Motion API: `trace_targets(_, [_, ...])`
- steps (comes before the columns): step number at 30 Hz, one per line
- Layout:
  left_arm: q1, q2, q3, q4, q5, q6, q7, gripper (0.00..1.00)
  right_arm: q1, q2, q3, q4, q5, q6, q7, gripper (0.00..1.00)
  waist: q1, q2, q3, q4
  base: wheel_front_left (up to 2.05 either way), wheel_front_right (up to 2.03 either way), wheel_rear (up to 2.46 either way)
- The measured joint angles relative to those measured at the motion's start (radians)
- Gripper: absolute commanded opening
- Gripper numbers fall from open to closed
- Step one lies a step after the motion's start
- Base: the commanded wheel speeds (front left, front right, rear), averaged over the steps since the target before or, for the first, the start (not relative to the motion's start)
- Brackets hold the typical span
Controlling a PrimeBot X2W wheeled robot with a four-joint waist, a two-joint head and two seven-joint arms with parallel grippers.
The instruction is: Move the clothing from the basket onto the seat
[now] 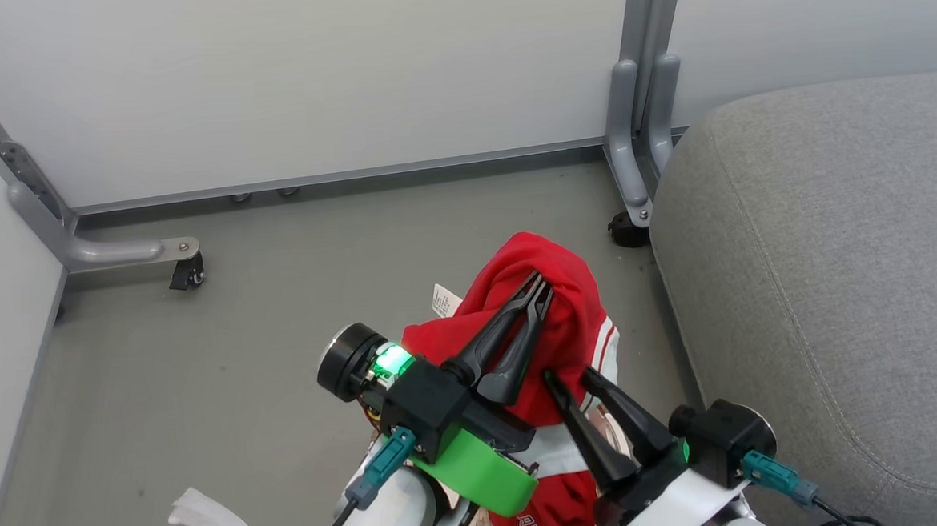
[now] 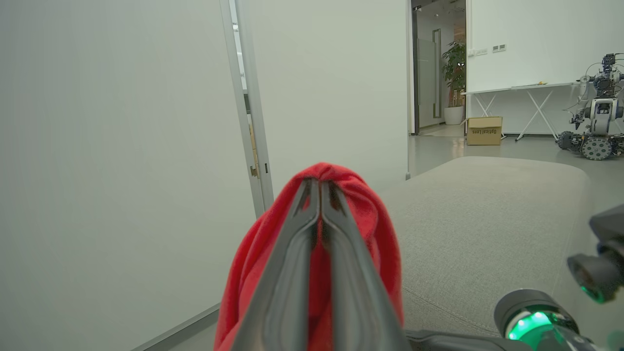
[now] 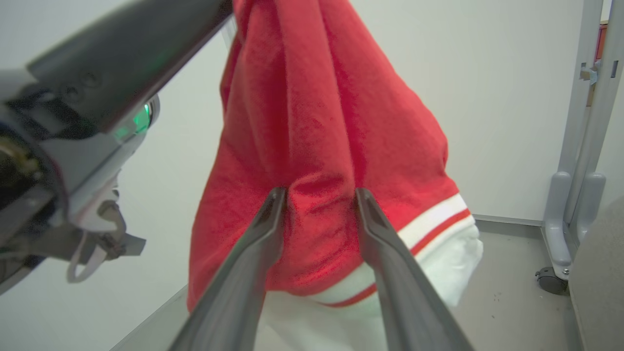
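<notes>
the clothing [image 1: 579, 305] hangs as a red bunch above the grey floor [image 1: 242, 371], its white-striped hem drooping at the bottom. the left gripper [image 1: 542, 287] pinches its top fold, fingers pressed together on the fabric. just right and lower, the right gripper [image 1: 571, 376] has its fingers spread apart, tips against the hanging cloth. further right, the grey seat [image 1: 838, 276] stands near the clothing.
</notes>
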Motion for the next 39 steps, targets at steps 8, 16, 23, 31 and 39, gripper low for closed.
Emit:
trace_targets(8, [-0.001, 0.000, 0.011, 0.036, 0.014, 0.000, 0.000, 0.00, 0.001, 0.001, -0.021, -0.008, -0.002, 0.000, 0.000, 0.00, 0.0000, 0.0000, 0.005, 0.005, 0.00, 0.00, 0.00])
trace_targets(16, [-0.001, 0.000, 0.027, 0.070, 0.032, 0.013, 0.000, 0.41, 0.004, -0.005, -0.032, -0.018, -0.001, 0.000, 0.000, 0.00, 0.0000, 0.0000, 0.008, 0.012, 0.00, 0.00, 0.00])
trace_targets(23, [0.002, 0.000, 0.044, 0.086, 0.035, 0.037, 0.000, 1.00, 0.006, -0.008, -0.041, -0.022, 0.001, 0.000, 0.000, 0.00, 0.0000, 0.0000, 0.009, 0.014, 0.00, 0.00, 0.00])
trace_targets(31, [0.002, 0.000, 0.058, 0.103, 0.043, 0.039, 0.000, 1.00, 0.008, -0.007, -0.049, -0.026, 0.001, 0.000, 0.000, 0.00, 0.0000, 0.0000, 0.013, 0.012, 0.00, 0.00, 0.00])
trace_targets(39, [0.004, 0.000, 0.067, 0.117, 0.050, 0.038, 0.000, 1.00, 0.008, -0.007, -0.065, -0.031, 0.001, 0.000, 0.000, 0.00, 0.0000, 0.0000, 0.017, 0.005, 0.00, 0.00, 0.00])
